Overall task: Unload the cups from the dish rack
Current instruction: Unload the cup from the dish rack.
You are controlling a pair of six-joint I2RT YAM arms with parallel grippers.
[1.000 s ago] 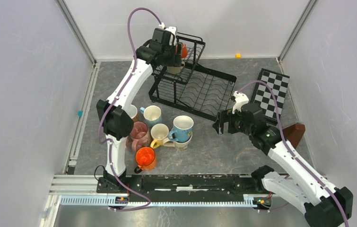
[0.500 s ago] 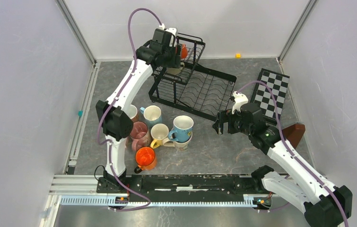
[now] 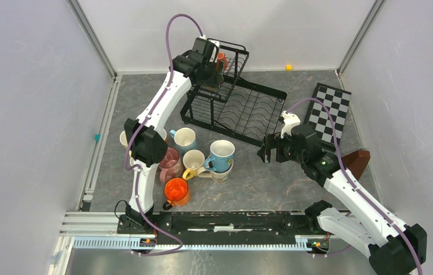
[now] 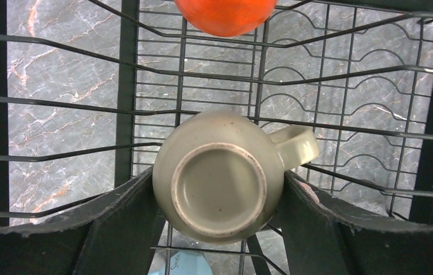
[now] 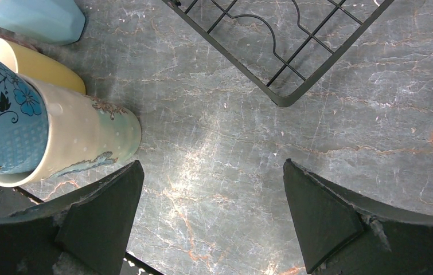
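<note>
The black wire dish rack (image 3: pixel 248 109) stands at the back of the table. In its raised upper basket (image 4: pixel 128 86) a beige cup (image 4: pixel 219 183) sits upside down, handle to the right. My left gripper (image 4: pixel 219 177) reaches into that basket (image 3: pixel 213 71), and its fingers are open on both sides of the cup. An orange cup (image 4: pixel 225 14) lies just beyond it in the basket. My right gripper (image 5: pixel 214 195) hovers open over bare table near the rack's front corner (image 3: pixel 268 150). Several cups (image 3: pixel 194 157) stand grouped on the table at the left.
A blue floral cup (image 5: pixel 2 126) sits nested in a cream cup (image 5: pixel 88 143), close to my right gripper's left finger. A checkered board (image 3: pixel 330 112) and a brown object (image 3: pixel 356 162) lie at the right. Grey walls enclose the table.
My left arm has shifted its elbow and wrist slightly right over the upper basket, and the beige cup is now hidden under the gripper in the top view. The right arm stays still.
</note>
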